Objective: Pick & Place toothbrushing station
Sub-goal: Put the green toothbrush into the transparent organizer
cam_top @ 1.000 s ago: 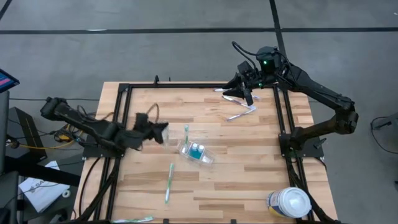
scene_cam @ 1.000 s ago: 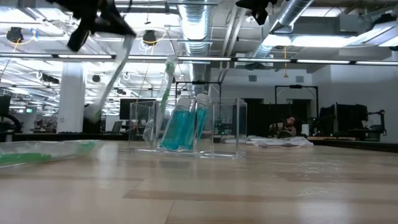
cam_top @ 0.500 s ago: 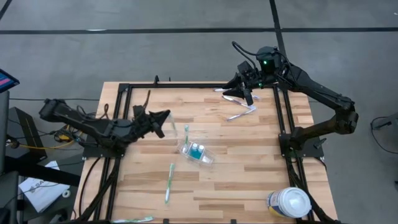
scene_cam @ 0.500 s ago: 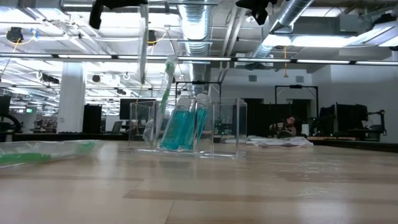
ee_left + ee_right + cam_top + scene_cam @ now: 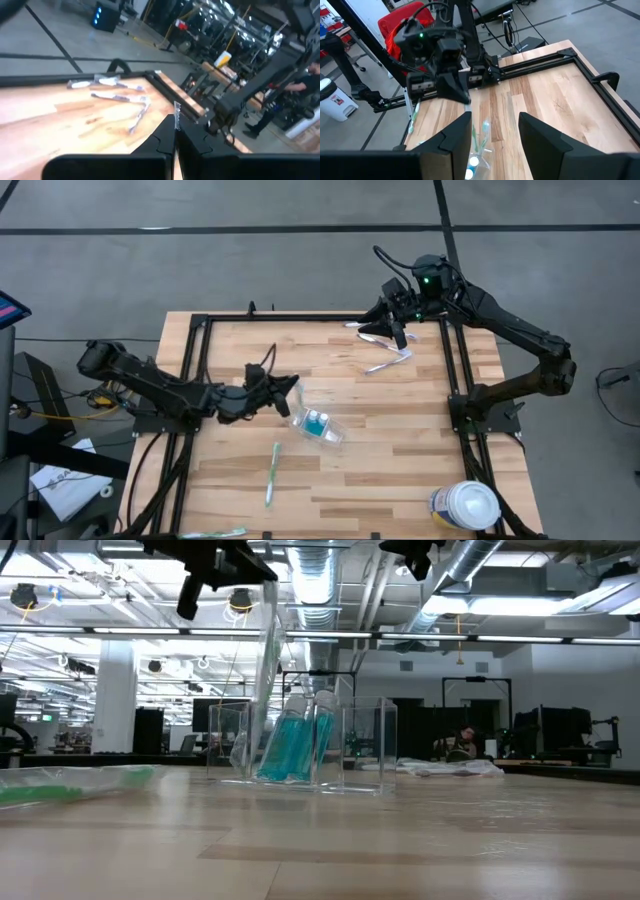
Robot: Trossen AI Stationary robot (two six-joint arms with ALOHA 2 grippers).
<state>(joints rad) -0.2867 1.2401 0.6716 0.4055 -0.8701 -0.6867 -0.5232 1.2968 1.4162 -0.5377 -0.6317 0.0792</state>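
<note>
The left gripper [image 5: 292, 388] is hovering above the pale wooden bench [image 5: 400, 440], its jaws pinching a slim see-through toothbrush [image 5: 266, 650] that is hanging upright. Just beside it, the small clear plastic toothbrushing station [image 5: 316, 424] is lying near the bench's middle, holding teal tubes. The right gripper [image 5: 396, 330] is waiting at the far edge, jaws parted, gripping nothing.

A: Light falls evenly from above; the worktop [image 5: 330, 470] looks bright from overhead, with only faint, soft shadows.

B: At table height, the ceiling lights [image 5: 330, 602] glare white, and the near wood is out of focus.

A: The left wrist picture is smeared with blur; the right wrist one is sharper.
</note>
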